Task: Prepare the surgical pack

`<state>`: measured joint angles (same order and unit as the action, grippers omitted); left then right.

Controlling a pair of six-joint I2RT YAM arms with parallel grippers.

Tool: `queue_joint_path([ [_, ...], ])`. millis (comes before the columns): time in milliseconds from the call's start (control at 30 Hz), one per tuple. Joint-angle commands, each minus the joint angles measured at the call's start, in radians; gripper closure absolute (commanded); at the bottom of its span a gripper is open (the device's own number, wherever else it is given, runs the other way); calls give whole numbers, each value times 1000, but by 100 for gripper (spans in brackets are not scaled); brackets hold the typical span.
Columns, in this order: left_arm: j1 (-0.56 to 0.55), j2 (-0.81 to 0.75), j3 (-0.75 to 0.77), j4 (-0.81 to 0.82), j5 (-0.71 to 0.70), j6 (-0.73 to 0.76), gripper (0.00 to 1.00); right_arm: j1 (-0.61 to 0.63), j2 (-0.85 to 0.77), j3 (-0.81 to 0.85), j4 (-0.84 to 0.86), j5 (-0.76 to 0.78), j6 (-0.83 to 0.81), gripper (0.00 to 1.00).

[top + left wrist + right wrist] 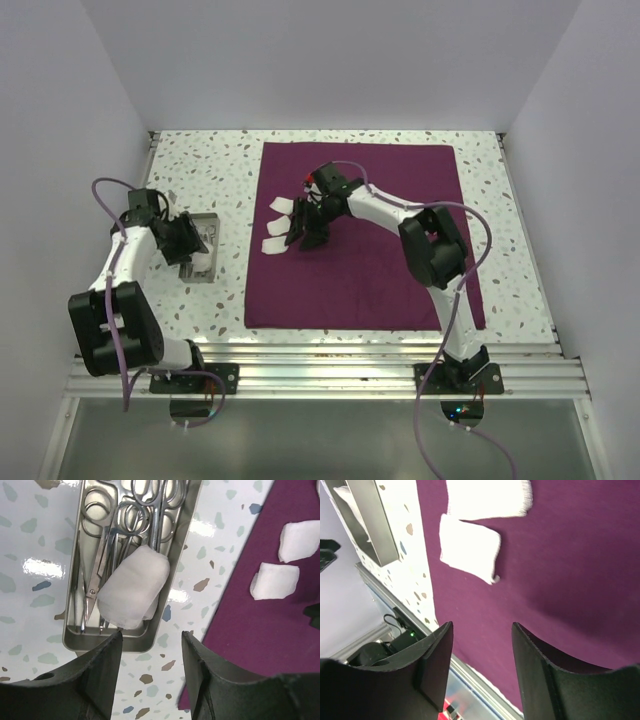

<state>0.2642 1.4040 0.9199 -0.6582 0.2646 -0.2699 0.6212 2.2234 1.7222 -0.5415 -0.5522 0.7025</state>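
R hand (481,630) wide & empty over maroon cloth (560,580), loose gauze squares (470,547) just ahead at cloth's left edge, nearer R than L hand (151,637), also wide, above metal tray (73,580) on desk.

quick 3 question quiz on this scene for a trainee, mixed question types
1. True or false: the tray sits on the cloth.
2. What lies on the instruments in the tray? A) gauze B) a glove C) a syringe
3. Is the left tool or the right tool holding anything?

Key
1. False: it sits on the table, left of the cloth.
2. A
3. No: both are open and empty.
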Motion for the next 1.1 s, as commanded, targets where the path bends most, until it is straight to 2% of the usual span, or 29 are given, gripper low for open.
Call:
queue_joint_path([
  [0, -23, -27, 31, 37, 15, -35, 46, 15, 22, 39, 98, 0, 35, 45],
  [233, -78, 23, 89, 35, 73, -18, 46, 31, 76, 69, 136, 72, 2, 44],
  [367, -121, 6, 51, 66, 88, -40, 45, 34, 79, 70, 159, 95, -18, 46],
  [767, -131, 15, 33, 88, 113, -35, 45, 41, 140, 109, 179, 81, -34, 57],
  [900, -131, 15, 34, 89, 114, -34, 45, 49, 157, 119, 190, 80, -26, 62],
  [1000, -132, 15, 31, 92, 116, -34, 45, 51, 183, 155, 161, 81, -24, 72],
  [1033, -132, 15, 31, 91, 116, -34, 45, 51, 189, 177, 141, 81, -31, 79],
  [1067, -132, 13, 31, 92, 116, -35, 45, 49, 193, 184, 132, 80, -35, 80],
])
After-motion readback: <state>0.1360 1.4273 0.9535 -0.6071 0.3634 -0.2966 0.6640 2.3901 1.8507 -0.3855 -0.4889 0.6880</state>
